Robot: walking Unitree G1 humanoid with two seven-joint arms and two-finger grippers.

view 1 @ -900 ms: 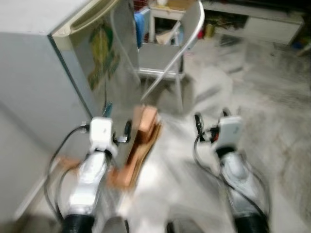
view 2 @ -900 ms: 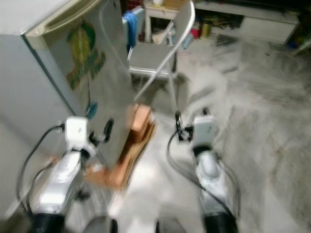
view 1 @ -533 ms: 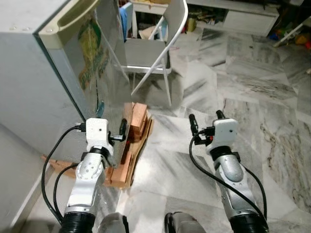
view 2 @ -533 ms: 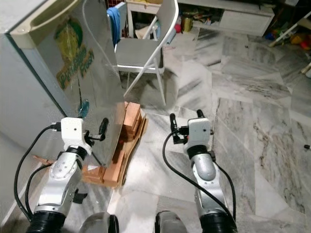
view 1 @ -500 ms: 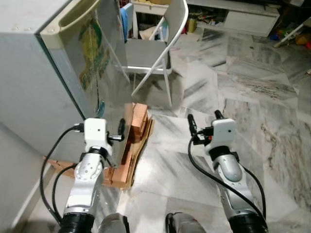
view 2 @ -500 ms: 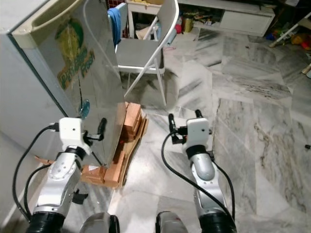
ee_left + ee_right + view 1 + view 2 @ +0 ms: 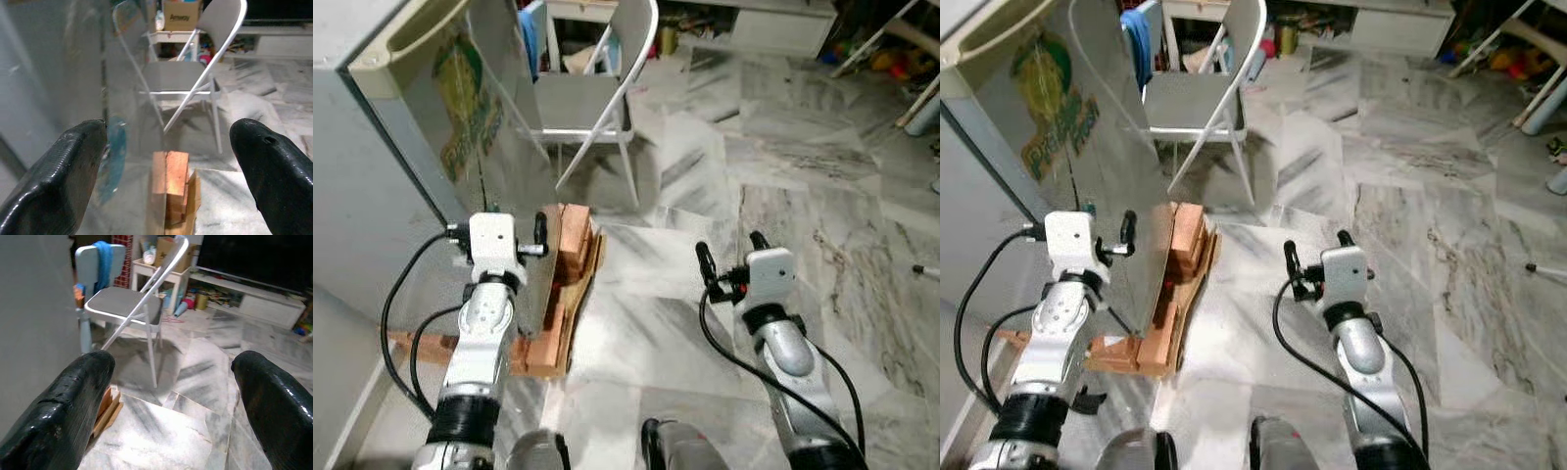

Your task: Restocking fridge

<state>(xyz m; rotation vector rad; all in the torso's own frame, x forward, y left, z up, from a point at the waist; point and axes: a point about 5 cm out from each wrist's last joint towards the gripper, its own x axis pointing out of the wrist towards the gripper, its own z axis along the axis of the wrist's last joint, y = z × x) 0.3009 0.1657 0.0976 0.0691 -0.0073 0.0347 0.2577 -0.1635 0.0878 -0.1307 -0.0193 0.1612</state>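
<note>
Grey metal fridge with green sticker (image 7: 431, 147) stands at 10 o'clock, door shut, long axis upright. Left gripper (image 7: 505, 223) is nearer, just beside its front face, fingers apart, holding nothing. Right gripper (image 7: 732, 253) is well apart at 2 o'clock, fingers apart. Count: one fridge, one white folding chair (image 7: 592, 93) at 12 o'clock, one stack of orange wooden blocks (image 7: 563, 279) under fridge, two grippers.

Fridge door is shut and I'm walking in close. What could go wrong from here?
The folding chair stands just past the fridge; a swinging door might hit it. The fridge sits on a wooden pallet that juts onto the floor by the robot's feet, a possible trip point. The left end effector, open, is near the door's edge and could bump it; the right end effector is open and empty.
</note>
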